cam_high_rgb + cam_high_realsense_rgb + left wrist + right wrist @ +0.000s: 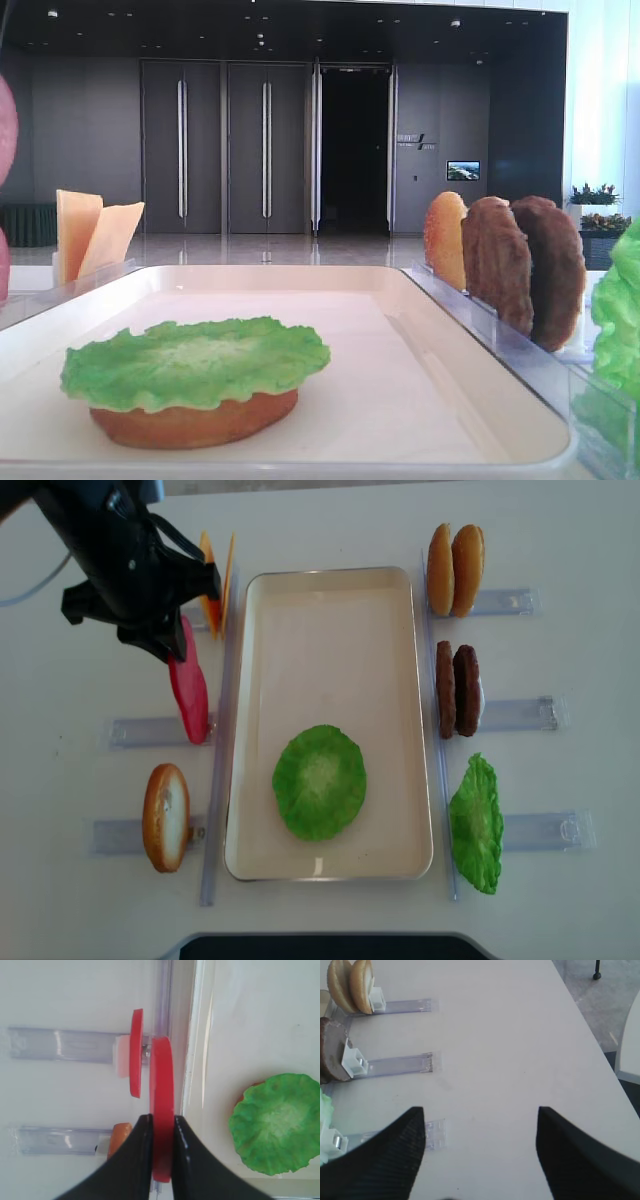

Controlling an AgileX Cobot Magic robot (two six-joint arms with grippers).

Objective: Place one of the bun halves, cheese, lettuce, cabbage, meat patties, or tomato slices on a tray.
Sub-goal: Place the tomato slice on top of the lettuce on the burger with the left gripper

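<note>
In the left wrist view my left gripper (161,1117) is shut on a red tomato slice (161,1080) held on edge beside the tray's rim (192,1060). A second tomato slice (136,1052) stands in its clear rack just left of it. From above, the left gripper (172,645) and the tomato slices (190,695) sit left of the cream tray (330,590). On the tray a lettuce leaf (320,782) lies on a bun half (195,422). My right gripper (481,1108) is open over bare table, holding nothing.
Clear racks flank the tray. On the left are cheese slices (215,590) and a bun half (165,817). On the right stand two bun halves (455,570), two meat patties (458,690) and another lettuce leaf (477,823). The table edge (592,1035) runs right of my right gripper.
</note>
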